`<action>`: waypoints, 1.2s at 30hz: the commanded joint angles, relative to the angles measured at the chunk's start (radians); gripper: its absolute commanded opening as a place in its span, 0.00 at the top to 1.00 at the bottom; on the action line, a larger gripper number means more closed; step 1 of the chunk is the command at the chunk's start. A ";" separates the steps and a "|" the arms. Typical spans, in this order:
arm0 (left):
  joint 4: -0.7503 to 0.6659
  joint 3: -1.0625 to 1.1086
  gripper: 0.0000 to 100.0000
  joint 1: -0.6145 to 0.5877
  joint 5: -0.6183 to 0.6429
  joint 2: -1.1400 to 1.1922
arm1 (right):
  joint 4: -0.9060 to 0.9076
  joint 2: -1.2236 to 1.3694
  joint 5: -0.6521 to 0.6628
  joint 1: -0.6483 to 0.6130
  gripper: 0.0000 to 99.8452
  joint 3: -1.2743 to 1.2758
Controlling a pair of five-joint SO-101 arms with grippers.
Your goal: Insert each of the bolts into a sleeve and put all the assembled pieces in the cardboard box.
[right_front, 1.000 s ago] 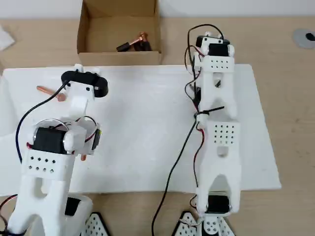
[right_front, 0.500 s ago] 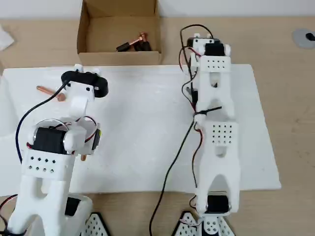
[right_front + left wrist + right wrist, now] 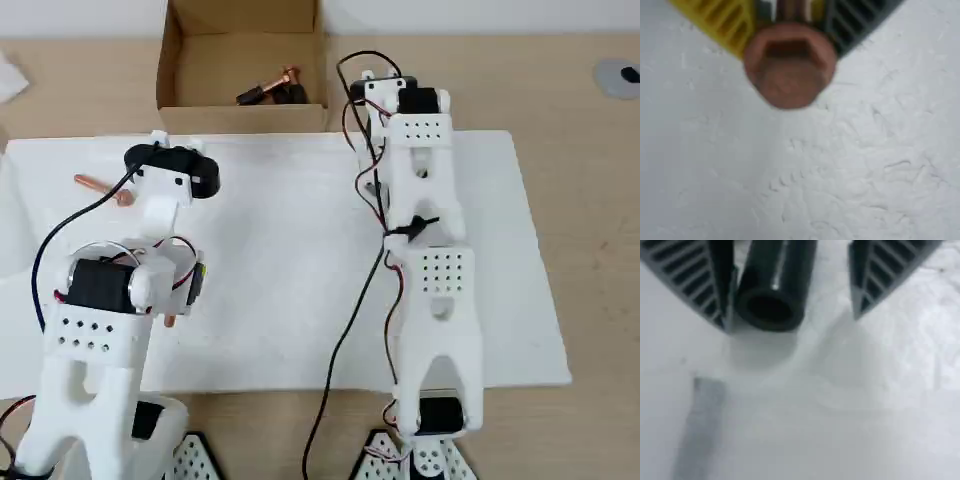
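Observation:
My left gripper (image 3: 790,20) is shut on a copper bolt (image 3: 790,70), whose hex head faces the left wrist camera just above the white mat (image 3: 840,175). In the high view that bolt's tip (image 3: 168,320) pokes out beside the folded left arm. My right gripper (image 3: 790,290) stands open around a black sleeve (image 3: 772,285) lying on the mat. The sleeve rests against one finger (image 3: 695,280), with a wide gap to the other. The right arm (image 3: 405,120) stretches to the mat's far edge. A second copper bolt (image 3: 102,187) lies loose on the mat at far left.
The cardboard box (image 3: 180,60) stands beyond the mat's far edge, left of the right arm, with assembled pieces (image 3: 272,92) inside. A grey round object (image 3: 618,77) sits at the far right of the table. Black cables (image 3: 350,330) trail along the right arm.
The right arm's far end has swung left, toward the box. The left arm and the loose bolt have stayed put.

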 commanded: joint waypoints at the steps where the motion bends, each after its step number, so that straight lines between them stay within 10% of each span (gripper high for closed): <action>1: 0.011 -0.003 0.99 0.014 -0.003 -0.022 | 0.015 -0.005 0.014 -0.008 0.81 0.031; 36: 0.034 -0.005 0.99 0.014 -0.003 -0.022 | -0.094 -0.134 0.109 0.005 0.81 0.302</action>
